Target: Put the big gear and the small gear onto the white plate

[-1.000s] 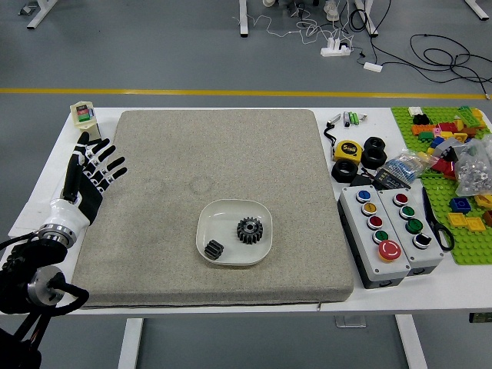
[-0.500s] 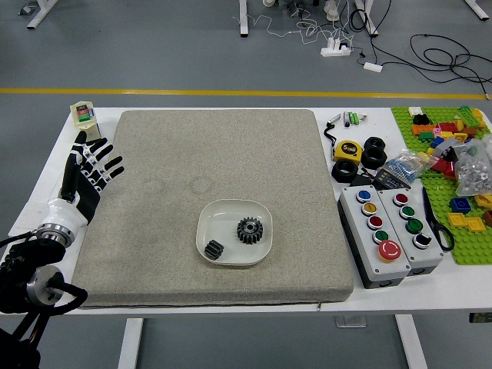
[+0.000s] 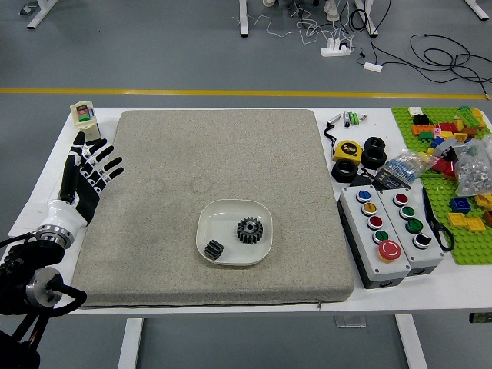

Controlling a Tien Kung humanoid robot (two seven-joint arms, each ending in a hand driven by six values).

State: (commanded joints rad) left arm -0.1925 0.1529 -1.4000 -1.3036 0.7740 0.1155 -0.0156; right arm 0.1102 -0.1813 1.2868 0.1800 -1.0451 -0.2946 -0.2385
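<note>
White table (image 3: 461,283), spanning most of the frame from left to right. Grey-beige mat (image 3: 215,161), left and centre, its lower edge near the table's near edge. Black left arm (image 3: 38,288), entering at lower left; its left hand (image 3: 91,183), black and white, at the mat's left side, fingers spread wide, holding nothing. Green studded baseplate (image 3: 470,250), right edge, with coloured bricks (image 3: 446,129) and clear bags on it. Two button boxes (image 3: 374,261), lower right, side by side, bearing coloured buttons. White plate (image 3: 223,219), squarish with rounded corners, on the mat just below the centre of the frame. Small tub (image 3: 84,118), upper left, beside the mat. Yellow tape measure (image 3: 348,151), right of the mat, near black rings (image 3: 344,171). Big gear (image 3: 250,231), dark, toothed, on the plate's right half. Small gear (image 3: 214,250), dark, at the plate's lower left, apart from the big one.
</note>
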